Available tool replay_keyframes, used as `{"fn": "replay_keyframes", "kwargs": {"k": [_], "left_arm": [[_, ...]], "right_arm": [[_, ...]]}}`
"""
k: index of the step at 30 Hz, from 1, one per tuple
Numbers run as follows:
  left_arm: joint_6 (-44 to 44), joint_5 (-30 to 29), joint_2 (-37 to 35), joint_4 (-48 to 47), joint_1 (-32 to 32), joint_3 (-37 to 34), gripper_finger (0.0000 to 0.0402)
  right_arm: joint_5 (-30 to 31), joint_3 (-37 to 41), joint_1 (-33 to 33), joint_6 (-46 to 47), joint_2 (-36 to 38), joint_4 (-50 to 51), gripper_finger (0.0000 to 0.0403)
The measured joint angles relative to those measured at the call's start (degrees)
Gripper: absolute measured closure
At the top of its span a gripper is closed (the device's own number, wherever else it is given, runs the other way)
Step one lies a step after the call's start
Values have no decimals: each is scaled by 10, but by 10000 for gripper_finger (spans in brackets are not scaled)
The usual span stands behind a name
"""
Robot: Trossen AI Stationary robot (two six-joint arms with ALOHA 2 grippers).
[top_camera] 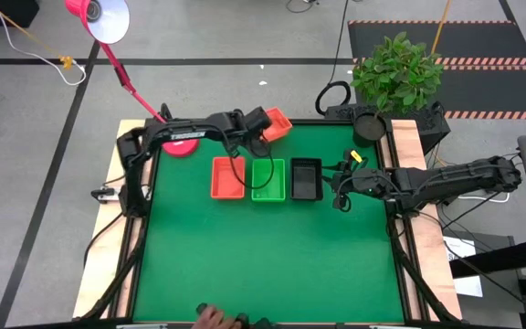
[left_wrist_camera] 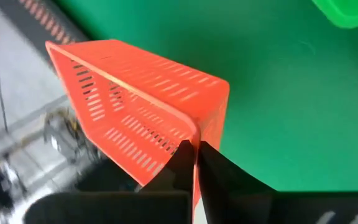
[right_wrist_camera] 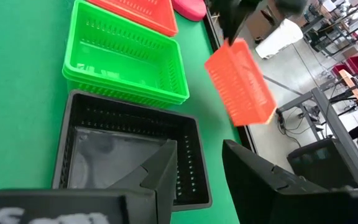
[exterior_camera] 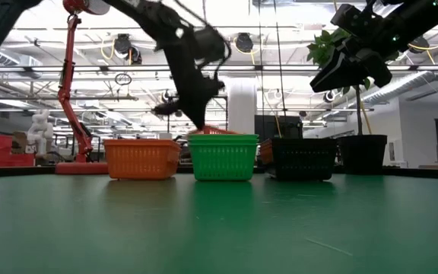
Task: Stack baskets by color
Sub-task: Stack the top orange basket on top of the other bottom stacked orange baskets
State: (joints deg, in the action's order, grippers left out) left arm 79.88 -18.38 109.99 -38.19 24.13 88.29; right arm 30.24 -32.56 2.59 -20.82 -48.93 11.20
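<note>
Three baskets stand in a row on the green mat: an orange-red one [top_camera: 227, 178], a green one [top_camera: 268, 180] and a black one [top_camera: 306, 179]. A further orange-red basket [top_camera: 278, 125] hangs above the mat's far edge, with my left gripper [top_camera: 261, 122] shut on it; the right wrist view shows it in the air [right_wrist_camera: 241, 84]. My right gripper [top_camera: 340, 181] stands open and raised just right of the black basket [right_wrist_camera: 129, 149], touching nothing. My left gripper pinches one wall of the orange-red basket at its rim [left_wrist_camera: 194, 134], near a corner. One finger is inside the basket and one outside. The fingers slant down from the table's left. The basket is lifted clear and tilted onto its side, its opening turned away from level.
A pink round lamp base [top_camera: 181, 146] with a red lamp arm stands at the far left corner. A potted plant [top_camera: 395, 68] and a dark pot [top_camera: 368, 123] stand at the far right. The mat's near half [top_camera: 272, 265] is bare. A person's hand [top_camera: 210, 317] shows at the near edge.
</note>
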Motion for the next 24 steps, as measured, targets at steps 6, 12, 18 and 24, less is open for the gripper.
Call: {"fn": "replay_keyframes", "kwargs": {"k": [6, 12, 18, 24], "left_arm": [[-135, -36, -68, -55, -23, 0, 394], [-234, -43, -128, -123, -49, 0, 394], [-351, -78, -184, -185, -94, 0, 396], [-553, -103, -208, -252, -162, 0, 398]], "right_arm": [[0, 0, 0, 0, 0, -2, 277], [0, 0, 0, 0, 0, -2, 277], [0, 0, 0, 0, 0, -2, 277], [0, 0, 0, -3, 0, -3, 277]]}}
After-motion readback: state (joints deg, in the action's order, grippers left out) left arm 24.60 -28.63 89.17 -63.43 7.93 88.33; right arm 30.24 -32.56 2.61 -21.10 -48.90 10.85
